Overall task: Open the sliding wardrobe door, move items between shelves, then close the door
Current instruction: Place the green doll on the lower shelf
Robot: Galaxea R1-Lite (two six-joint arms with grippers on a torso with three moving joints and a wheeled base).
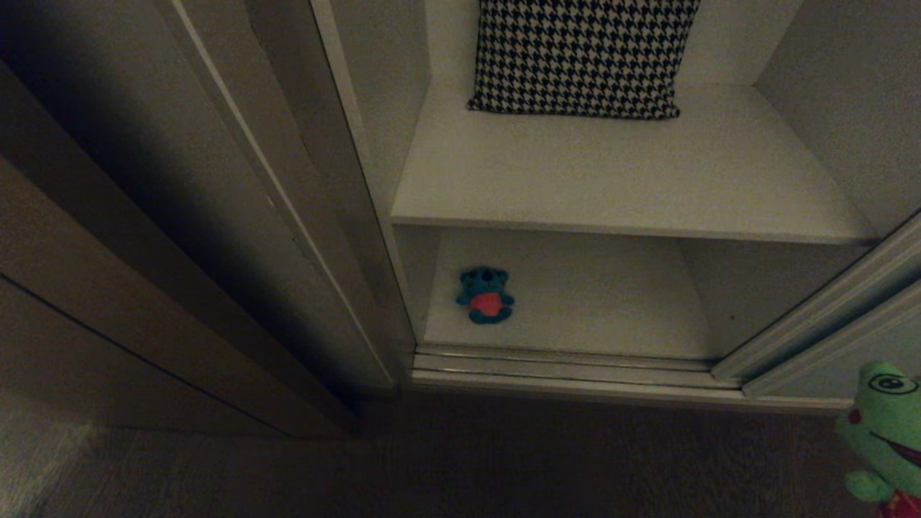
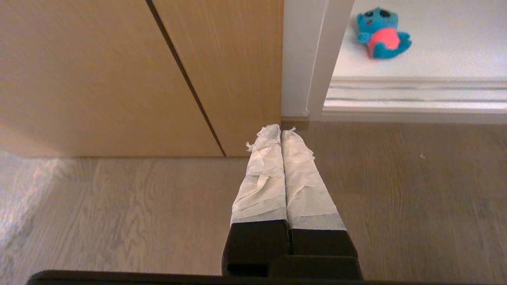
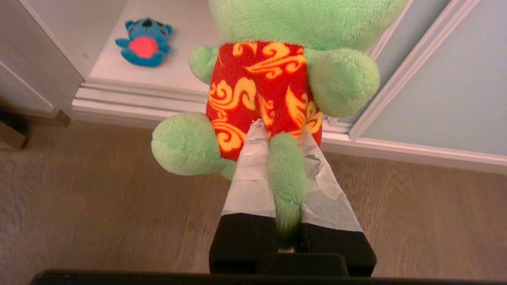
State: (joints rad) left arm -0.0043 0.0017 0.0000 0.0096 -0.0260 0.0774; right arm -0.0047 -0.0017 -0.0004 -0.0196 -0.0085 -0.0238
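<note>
Looking down from my head, I see the wardrobe open: the blue plush toy [image 1: 485, 295] lies on the lower shelf [image 1: 590, 302], the houndstooth pillow [image 1: 579, 54] leans at the back of the upper shelf [image 1: 619, 173], and the green frog [image 1: 886, 439] shows at the lower right, before the sliding wardrobe door [image 1: 827, 316]. At my left wrist, my left gripper [image 2: 280, 132] is clenched on nothing above the wooden floor [image 2: 119, 213], near the brown side panel [image 2: 99, 71]. At my right wrist, my right gripper [image 3: 279, 132] is pinching one of the frog's legs between its taped fingers [image 3: 249, 174].
</note>
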